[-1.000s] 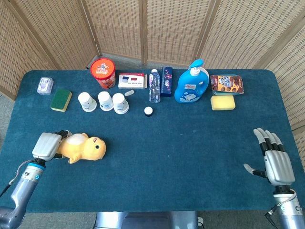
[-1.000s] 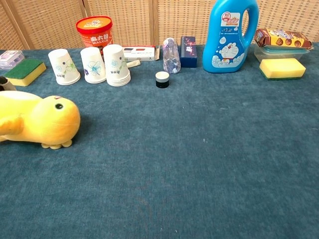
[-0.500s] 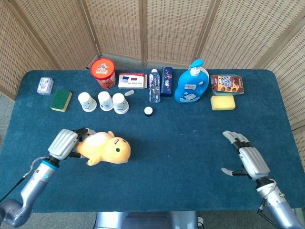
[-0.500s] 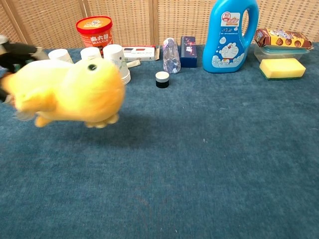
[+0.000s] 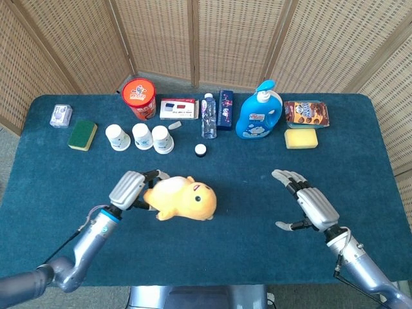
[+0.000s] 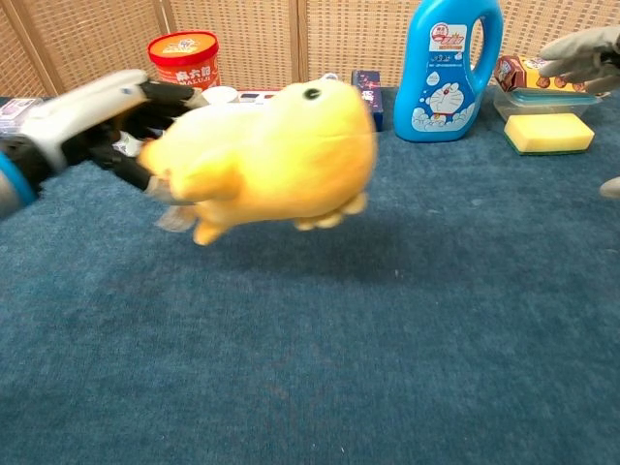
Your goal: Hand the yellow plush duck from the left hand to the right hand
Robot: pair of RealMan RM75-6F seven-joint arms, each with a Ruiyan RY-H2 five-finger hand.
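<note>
The yellow plush duck (image 5: 183, 199) hangs above the blue table, head pointing right, held by its tail end in my left hand (image 5: 131, 188). In the chest view the duck (image 6: 271, 160) fills the upper middle, with the left hand (image 6: 92, 121) gripping its rear from the left. My right hand (image 5: 308, 204) is raised over the table's right part, fingers spread and empty, a clear gap away from the duck's head. Only its fingertips (image 6: 579, 56) show at the chest view's right edge.
Along the table's back stand a red tub (image 5: 140, 98), three paper cups (image 5: 140, 136), a small bottle (image 5: 208, 116), a blue detergent bottle (image 5: 259, 114), a yellow sponge (image 5: 300, 138), a snack pack (image 5: 306, 112), a green sponge (image 5: 82, 134) and a black cap (image 5: 201, 150).
My left hand lifted the duck off the table and carried it right, toward the middle. My right hand moved left toward the duck, still empty with fingers spread.
</note>
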